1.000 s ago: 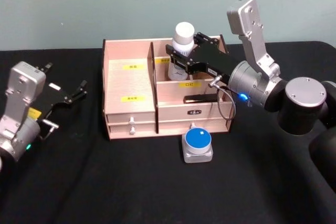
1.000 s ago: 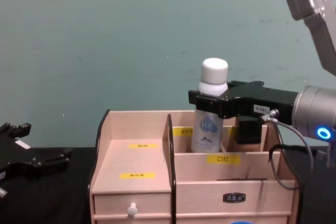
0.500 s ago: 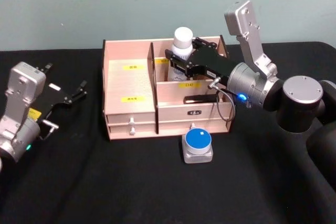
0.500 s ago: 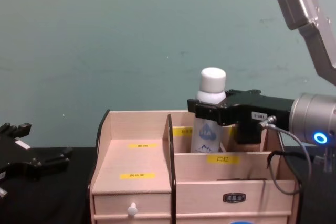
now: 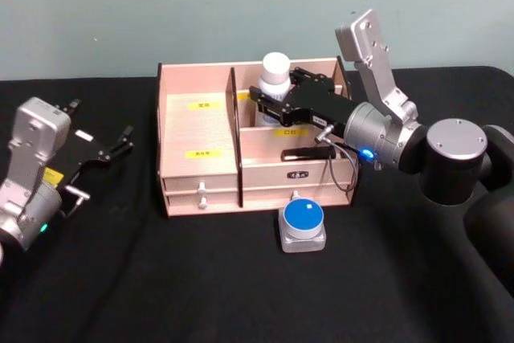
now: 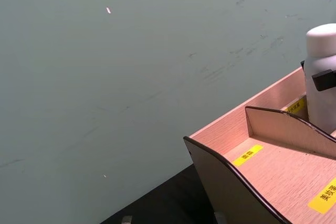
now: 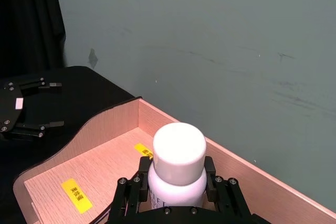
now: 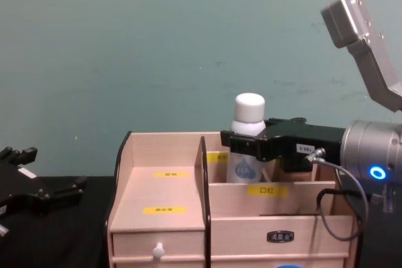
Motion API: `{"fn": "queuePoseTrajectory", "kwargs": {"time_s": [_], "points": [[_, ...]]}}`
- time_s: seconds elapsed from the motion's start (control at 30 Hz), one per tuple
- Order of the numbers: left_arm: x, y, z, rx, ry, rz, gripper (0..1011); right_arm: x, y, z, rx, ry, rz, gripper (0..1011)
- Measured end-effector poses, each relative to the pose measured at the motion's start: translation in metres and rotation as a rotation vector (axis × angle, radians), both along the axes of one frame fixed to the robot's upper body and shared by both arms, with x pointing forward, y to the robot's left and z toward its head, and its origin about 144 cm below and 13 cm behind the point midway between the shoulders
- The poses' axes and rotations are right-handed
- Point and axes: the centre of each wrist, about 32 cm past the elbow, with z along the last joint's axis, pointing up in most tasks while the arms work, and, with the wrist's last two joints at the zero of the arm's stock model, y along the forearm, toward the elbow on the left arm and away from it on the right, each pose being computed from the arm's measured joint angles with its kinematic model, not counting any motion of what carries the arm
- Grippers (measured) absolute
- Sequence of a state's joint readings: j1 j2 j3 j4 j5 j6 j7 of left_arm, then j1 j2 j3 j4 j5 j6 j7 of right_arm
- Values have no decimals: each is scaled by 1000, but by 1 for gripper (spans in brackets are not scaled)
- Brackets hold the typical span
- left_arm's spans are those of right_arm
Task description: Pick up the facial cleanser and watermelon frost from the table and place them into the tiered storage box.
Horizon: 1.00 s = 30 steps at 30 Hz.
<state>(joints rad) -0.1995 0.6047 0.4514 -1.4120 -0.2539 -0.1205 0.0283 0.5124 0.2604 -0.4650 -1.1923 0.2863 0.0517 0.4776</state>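
One facial cleanser stands upright in the far right compartment of the tiered storage box, cap and shoulder above the rim. The right gripper is closed on its body, one finger on each side.

One watermelon frost sits on the table, just in front of the middle of the box's right-hand drawers, touching nothing.

One box, at the table's middle; two small white knobs on its near left drawers.

The left gripper rests at the table's left, well apart from the box, fingers spread and empty.

Surface: black cloth. Behind: a plain teal wall, lightly scuffed.

The cleanser's lower half is hidden by a divider and the gripper; whether its base rests on the compartment floor cannot be told. The jar is cut off at the chest view's lower edge.
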Motion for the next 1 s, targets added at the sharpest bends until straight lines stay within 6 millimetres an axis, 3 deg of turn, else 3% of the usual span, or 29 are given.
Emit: {"fn": "queuePoseTrajectory", "kwargs": {"time_s": [0.33,0.8,1.0], "points": [[0,0,0,0,0,0,1009,0,0,0,1,-1,0,613],[0,0,0,0,0,0,1009,-1,-1,0,2,-3,-1,1002],[0,0,0,0,0,0,1010,-4,-3,9,-13,-13,6,1002]]}}
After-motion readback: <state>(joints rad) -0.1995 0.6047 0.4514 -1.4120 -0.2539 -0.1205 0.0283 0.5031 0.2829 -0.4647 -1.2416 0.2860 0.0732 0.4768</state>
